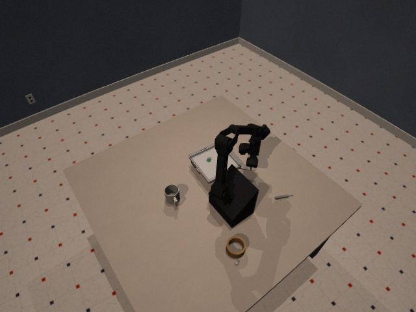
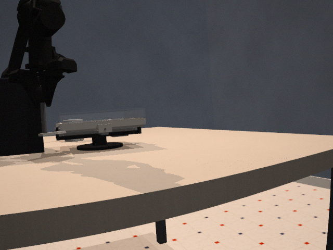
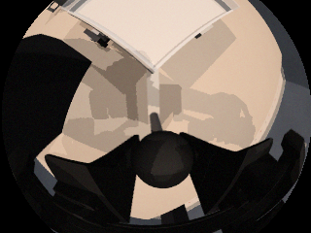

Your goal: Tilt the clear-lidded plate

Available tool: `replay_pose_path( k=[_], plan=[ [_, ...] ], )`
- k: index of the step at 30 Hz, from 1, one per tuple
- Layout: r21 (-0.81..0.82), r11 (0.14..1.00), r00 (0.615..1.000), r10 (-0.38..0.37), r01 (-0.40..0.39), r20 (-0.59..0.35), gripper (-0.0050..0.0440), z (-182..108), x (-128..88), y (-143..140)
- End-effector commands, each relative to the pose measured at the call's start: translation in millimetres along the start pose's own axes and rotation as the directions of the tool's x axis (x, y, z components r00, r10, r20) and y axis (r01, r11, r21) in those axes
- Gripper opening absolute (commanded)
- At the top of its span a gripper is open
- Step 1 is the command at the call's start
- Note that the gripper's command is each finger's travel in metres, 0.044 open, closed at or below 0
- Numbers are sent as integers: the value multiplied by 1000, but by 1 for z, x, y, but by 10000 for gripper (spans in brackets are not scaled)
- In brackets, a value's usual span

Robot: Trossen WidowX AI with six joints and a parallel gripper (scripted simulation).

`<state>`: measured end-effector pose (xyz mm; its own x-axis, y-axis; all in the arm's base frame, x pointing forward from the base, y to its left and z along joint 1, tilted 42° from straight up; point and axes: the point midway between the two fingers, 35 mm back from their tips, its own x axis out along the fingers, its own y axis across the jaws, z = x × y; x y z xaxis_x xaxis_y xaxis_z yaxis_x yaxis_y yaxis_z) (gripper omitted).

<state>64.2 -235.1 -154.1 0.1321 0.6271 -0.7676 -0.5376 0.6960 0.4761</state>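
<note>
The clear-lidded plate (image 1: 214, 161) stands on a black pedestal (image 2: 99, 145) behind the arm's base and looks about level in the side view (image 2: 100, 126). A thin grey handle (image 2: 51, 133) sticks out from the plate's near corner. My gripper (image 1: 250, 165) is at the handle's outer end, shut on a dark round knob (image 3: 155, 158) there. The contact itself is hard to see.
A steel mug (image 1: 172, 194) stands left of the black base block (image 1: 234, 199). A small grey tool (image 1: 283, 196) lies to the right. An orange tape ring (image 1: 235, 246) and a small white ball (image 1: 236, 262) lie nearer the front edge. None touches the plate.
</note>
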Motion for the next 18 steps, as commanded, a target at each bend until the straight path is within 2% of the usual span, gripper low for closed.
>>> replay_pose_path(
  k=[1, 18],
  plan=[
    [6, 1000, 1000, 7, -7, 7, 150, 1, 2, -3],
    [6, 1000, 1000, 10, -10, 8, 150, 1, 1, 0]
  ],
)
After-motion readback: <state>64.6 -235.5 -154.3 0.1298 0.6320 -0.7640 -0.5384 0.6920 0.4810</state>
